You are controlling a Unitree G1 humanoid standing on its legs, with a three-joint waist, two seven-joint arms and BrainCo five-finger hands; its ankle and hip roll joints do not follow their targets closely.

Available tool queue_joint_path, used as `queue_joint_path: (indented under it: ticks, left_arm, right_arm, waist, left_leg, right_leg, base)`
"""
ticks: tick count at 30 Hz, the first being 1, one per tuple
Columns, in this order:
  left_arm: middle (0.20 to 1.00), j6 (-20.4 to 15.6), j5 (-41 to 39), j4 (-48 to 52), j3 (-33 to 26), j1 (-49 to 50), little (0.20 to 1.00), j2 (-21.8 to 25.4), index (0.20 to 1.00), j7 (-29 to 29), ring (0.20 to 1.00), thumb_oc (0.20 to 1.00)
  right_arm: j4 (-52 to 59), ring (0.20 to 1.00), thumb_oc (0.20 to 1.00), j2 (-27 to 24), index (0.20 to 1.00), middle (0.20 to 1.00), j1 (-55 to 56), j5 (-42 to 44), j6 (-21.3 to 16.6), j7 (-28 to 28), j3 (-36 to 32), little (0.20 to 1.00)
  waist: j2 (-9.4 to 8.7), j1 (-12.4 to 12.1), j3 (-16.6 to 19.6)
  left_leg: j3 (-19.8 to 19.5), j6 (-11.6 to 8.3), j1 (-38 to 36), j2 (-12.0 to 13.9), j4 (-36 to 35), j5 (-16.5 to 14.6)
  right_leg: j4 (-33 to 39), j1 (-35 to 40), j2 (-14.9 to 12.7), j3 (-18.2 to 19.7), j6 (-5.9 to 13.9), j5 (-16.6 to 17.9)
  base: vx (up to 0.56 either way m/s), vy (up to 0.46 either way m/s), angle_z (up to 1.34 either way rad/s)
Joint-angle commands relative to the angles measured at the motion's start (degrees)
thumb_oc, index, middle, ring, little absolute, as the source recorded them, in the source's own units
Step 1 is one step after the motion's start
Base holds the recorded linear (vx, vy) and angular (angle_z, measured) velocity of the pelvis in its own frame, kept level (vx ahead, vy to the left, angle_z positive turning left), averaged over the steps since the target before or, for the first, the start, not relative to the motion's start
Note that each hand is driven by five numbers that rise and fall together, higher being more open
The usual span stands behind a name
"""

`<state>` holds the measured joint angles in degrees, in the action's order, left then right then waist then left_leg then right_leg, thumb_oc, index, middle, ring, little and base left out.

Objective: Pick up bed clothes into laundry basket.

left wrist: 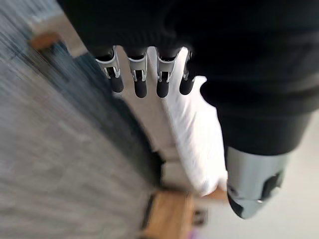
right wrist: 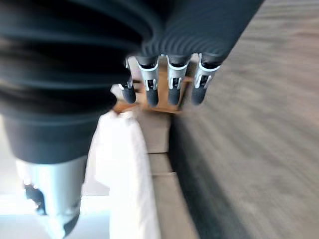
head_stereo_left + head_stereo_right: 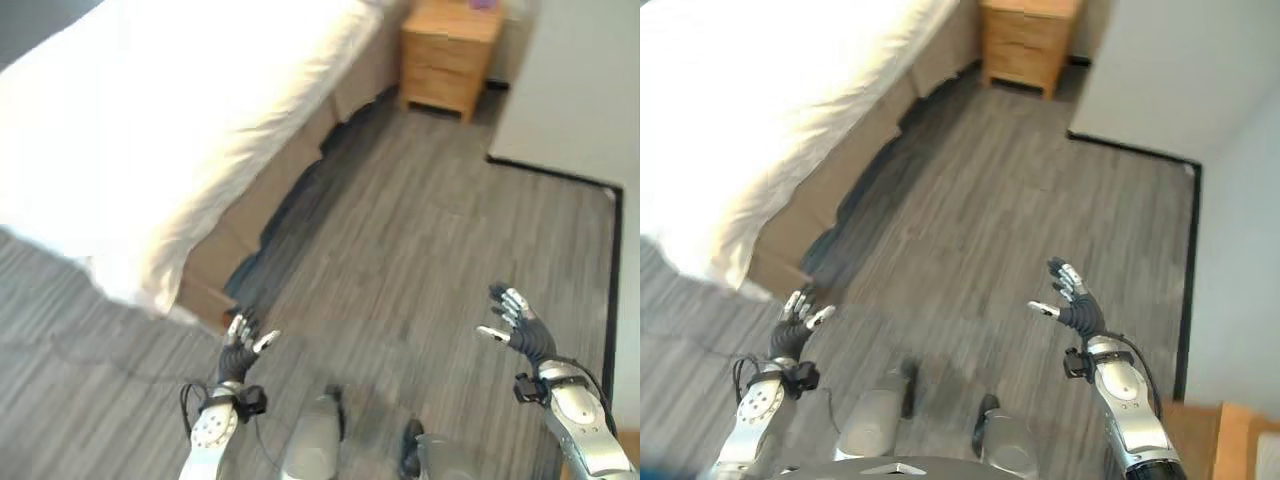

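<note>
Left eye view: left hand (image 3: 240, 352) and right hand (image 3: 518, 326) are raised over the wood-look floor (image 3: 420, 240), fingers spread, holding nothing. One white bed sheet (image 3: 170, 120) covers one bed; one wooden nightstand (image 3: 452, 52) stands beyond.

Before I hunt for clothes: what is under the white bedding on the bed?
The white bedding hangs over a tan bed base. Below it is a dark gap by the floor; anything inside is hidden.
</note>
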<state>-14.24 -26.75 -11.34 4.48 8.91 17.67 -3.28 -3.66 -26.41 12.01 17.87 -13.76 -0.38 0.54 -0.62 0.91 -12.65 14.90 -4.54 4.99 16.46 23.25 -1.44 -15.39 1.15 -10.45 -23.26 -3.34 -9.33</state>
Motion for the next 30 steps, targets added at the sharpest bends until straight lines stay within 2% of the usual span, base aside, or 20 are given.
queue_joint_path:
  ticks: [1,2,4,5,6,7,8,10,11,12,13,14,15,16,17,18,21,24,27,30]
  left_arm:
    - [1.0,-2.8,-4.26,4.63,0.01,-6.5,1.0,0.69,1.0,1.23,1.0,1.0]
    - [1.0,-2.54,-6.38,4.52,1.28,-7.68,1.0,0.1,1.0,1.61,1.0,1.0]
    - [1.0,-1.88,-8.13,5.96,3.05,-8.36,1.0,-0.02,1.0,3.28,1.0,1.0]
    - [1.0,-1.77,-7.87,6.88,3.25,-8.42,1.0,0.33,1.0,3.25,1.0,1.0]
    - [1.0,-1.61,-6.4,7.32,2.45,-8.41,1.0,1.29,1.0,2.42,1.0,1.0]
    - [1.0,-1.53,-5.61,7.45,1.81,-7.82,1.0,1.68,1.0,2.06,1.0,1.0]
    - [1.0,-1.47,-5.55,7.58,1.8,-7.72,1.0,1.74,1.0,2.0,1.0,1.0]
    - [1.0,-1.84,-4.62,7.07,-0.09,-6.17,1.0,2.42,1.0,1.01,1.0,1.0]
    - [1.0,-1.95,-3.63,6.31,-0.82,-5.74,1.0,2.7,1.0,0.0,1.0,1.0]
    - [1.0,-1.88,-2.08,4.83,-1.35,-5.64,1.0,2.95,1.0,-1.55,1.0,1.0]
    - [1.0,-1.93,-0.61,3.8,-2.0,-5.92,1.0,3.12,1.0,-3.06,1.0,1.0]
    - [1.0,-2.31,-0.57,4.6,-3.41,-5.16,1.0,2.79,1.0,-3.45,1.0,1.0]
    - [1.0,-2.4,-0.11,4.74,-4.09,-4.5,1.0,2.97,1.0,-3.27,1.0,1.0]
    - [1.0,-2.38,-0.11,4.77,-4.12,-4.48,1.0,2.97,1.0,-3.28,1.0,1.0]
    - [1.0,-2.4,2.4,5.3,-4.47,-3.59,1.0,3.43,1.0,-3.43,1.0,1.0]
    - [1.0,-2.33,2.41,5.4,-4.5,-3.52,1.0,3.44,1.0,-3.44,1.0,1.0]
    - [1.0,-2.46,1.09,4.59,-4.44,-3.41,1.0,1.34,1.0,-4.47,1.0,1.0]
    - [1.0,-1.77,-1.3,5.38,-1.75,-2.43,1.0,-0.63,1.0,-1.76,1.0,1.0]
    - [1.0,-1.25,-4.97,6.03,0.07,-2.16,1.0,-1.64,1.0,-1.18,1.0,1.0]
    - [1.0,-1.11,-3.54,5.57,-0.2,-1.18,1.0,-1.33,1.0,-0.9,1.0,1.0]
  right_arm:
    - [2.07,1.0,1.0,0.67,1.0,1.0,-0.15,2.31,-2.51,0.32,0.41,1.0]
    - [2.15,1.0,1.0,0.72,1.0,1.0,0.68,1.79,-2.43,-0.13,-0.1,1.0]
    - [2.34,1.0,1.0,1.13,1.0,1.0,1.55,0.63,-2.02,-0.55,-0.65,1.0]
    - [1.98,1.0,1.0,1.28,1.0,1.0,0.97,-0.87,-1.74,-1.2,-0.6,1.0]
    - [1.67,1.0,1.0,2.05,1.0,1.0,0.32,-1.88,-1.49,-2.09,-1.11,1.0]
    - [1.93,1.0,1.0,2.83,1.0,1.0,0.19,-1.82,-1.39,-2.1,-0.95,1.0]
    - [1.94,1.0,1.0,2.9,1.0,1.0,0.21,-1.84,-1.37,-2.09,-0.92,1.0]
    - [2.84,1.0,1.0,4.12,1.0,1.0,0.25,-1.39,-1.51,-1.66,-0.53,1.0]
    - [2.79,1.0,1.0,4.62,1.0,1.0,0.23,-0.83,-1.43,-1.45,-0.11,1.0]
    - [2.44,1.0,1.0,5.17,1.0,1.0,-0.26,-0.14,-1.29,-1.18,0.53,1.0]
    - [1.89,1.0,1.0,5.1,1.0,1.0,-1.09,0.49,-1.2,-1.07,1.33,1.0]
    - [1.36,1.0,1.0,5.28,1.0,1.0,-1.67,3.83,-0.92,-0.28,2.17,1.0]
    - [1.45,1.0,1.0,5.24,1.0,1.0,-1.31,5.08,-0.88,0.34,2.14,1.0]
    - [1.45,1.0,1.0,5.24,1.0,1.0,-1.33,5.1,-0.88,0.35,2.15,1.0]
    - [1.75,1.0,1.0,4.82,1.0,1.0,-0.05,3.61,-0.65,0.69,1.72,1.0]
    - [1.8,1.0,1.0,4.84,1.0,1.0,-0.02,3.6,-0.62,0.69,1.73,1.0]
    - [1.2,1.0,1.0,3.63,1.0,1.0,-1.47,3.36,0.08,1.51,3.07,1.0]
    - [0.86,1.0,1.0,2.88,1.0,1.0,-1.55,1.04,-0.48,0.51,0.87,1.0]
    - [0.3,1.0,1.0,4.0,1.0,1.0,-2.31,0.41,-0.7,-0.44,2.06,1.0]
    - [-0.21,1.0,1.0,4.31,1.0,1.0,-1.39,-0.1,-0.55,0.25,3.11,1.0]
  waist:
    - [-0.99,2.54,0.87]
    - [-0.42,3.59,1.59]
    - [0.99,3.98,2.42]
    - [1.74,3.45,2.61]
    - [2.34,2.11,2.93]
    - [2.08,1.8,2.83]
    - [1.82,2.01,2.73]
    - [1.25,1.81,2.02]
    - [0.87,2.13,1.63]
    - [0.78,3.09,1.32]
    - [1.26,3.53,1.75]
    - [1.79,4.3,2.22]
    - [1.65,4.27,2.44]
    - [1.7,4.27,2.54]
    - [0.78,2.83,2.69]
    - [0.78,2.94,2.93]
    - [-0.44,1.09,4.27]
    - [-1.35,-0.61,5.96]
    - [-1.77,-1.19,7.08]
    - [-2.02,-1.39,7.5]
  left_leg:
    - [2.61,-3.31,-2.63,4.31,-2.76,2.59]
    - [9.02,-3.62,-2.55,4.98,-3.71,2.04]
    - [10.96,-2.25,-3.36,0.56,-11.8,-0.55]
    - [8.89,-1.63,-3.49,-1.66,-14.76,-0.68]
    - [5.52,0.06,-3.97,-4.95,-17.55,-1.4]
    - [3.69,1.5,-4.79,-7.2,-18.56,-2.0]
    - [3.54,1.81,-4.99,-7.7,-18.72,-2.09]
    - [0.96,3.91,-6.18,-10.83,-19.38,-3.25]
    - [-0.43,4.57,-6.06,-11.9,-19.1,-3.64]
    - [-1.74,5.0,-5.28,-12.19,-19.22,-2.34]
    - [-3.51,4.75,-4.57,-11.78,-19.33,-1.96]
    - [-7.56,4.47,-5.12,-12.65,-20.35,-1.75]
    - [-8.99,4.42,-5.27,-13.31,-20.55,-1.84]
    - [-8.99,4.39,-5.11,-13.25,-20.62,-1.65]
    - [-12.29,4.41,-4.17,-14.22,-18.91,-2.2]
    - [-12.4,4.4,-3.84,-14.23,-18.95,-1.96]
    - [-12.67,3.61,-4.4,-13.53,-20.06,-1.4]
    - [-14.01,2.82,-4.48,-12.85,-20.89,-0.39]
    - [-14.92,2.2,-4.66,-12.42,-21.77,0.4]
    - [-14.84,2.04,-5.21,-12.28,-22.15,0.51]
  right_leg:
    - [6.36,-0.69,-0.29,-2.54,4.79,-0.16]
    - [5.76,-0.13,-1.74,-6.05,4.92,-0.11]
    - [2.99,-0.16,-4.85,-9.67,6.57,1.39]
    - [1.58,-0.63,-6.22,-10.74,7.43,2.42]
    - [-2.17,-0.71,-9.19,-11.18,8.75,4.39]
    - [-4.95,-0.5,-11.64,-10.78,9.79,6.4]
    - [-5.33,-0.42,-12.22,-10.79,10.21,6.53]
    - [-9.54,-0.86,-15.74,-7.48,12.01,10.87]
    - [-10.72,-2.23,-15.72,-2.91,12.74,12.36]
    - [-9.55,-4.14,-12.97,3.15,11.85,13.15]
    - [-6.35,-5.7,-8.1,10.01,11.34,10.34]
    - [0.11,-6.59,-0.36,20.28,11.14,5.15]
    - [3.51,-6.35,1.25,22.57,10.83,5.44]
    - [3.81,-6.4,1.32,22.55,10.79,5.76]
    - [7.25,-4.19,1.91,22.27,10.35,5.01]
    - [7.48,-4.38,1.9,22.16,10.33,5.29]
    - [11.51,-1.62,2.28,20.45,9.99,6.79]
    - [14.52,0.95,2.81,18.41,9.62,6.8]
    - [15.87,2.23,3.37,16.46,9.25,6.97]
    - [16.1,2.91,3.68,15.96,9.13,6.92]
  base:
    - [-0.03,0.183,1.55]
    - [-0.07,0.224,1.32]
    - [-0.03,0.341,2.69]
    - [0.05,0.514,2.28]
    - [0.1,0.486,0.86]
    - [0.12,0.38,0.7]
    - [0.1,0.244,0.99]
    - [0.07,0.239,1.13]
    - [-0.06,0.176,0.71]
    - [-0.1,0.059,0.7]
    - [0.03,0.037,1.0]
    - [0.16,0.008,1.33]
    - [0.16,0.012,1.18]
    - [0.05,-0.061,1.22]
    - [-0.01,-0.052,0.93]
    - [0.02,-0.098,0.88]
    - [0.04,-0.142,0.9]
    - [0.03,-0.132,0.0]
    - [-0.01,-0.109,0.28]
    - [0.0,-0.031,0.01]
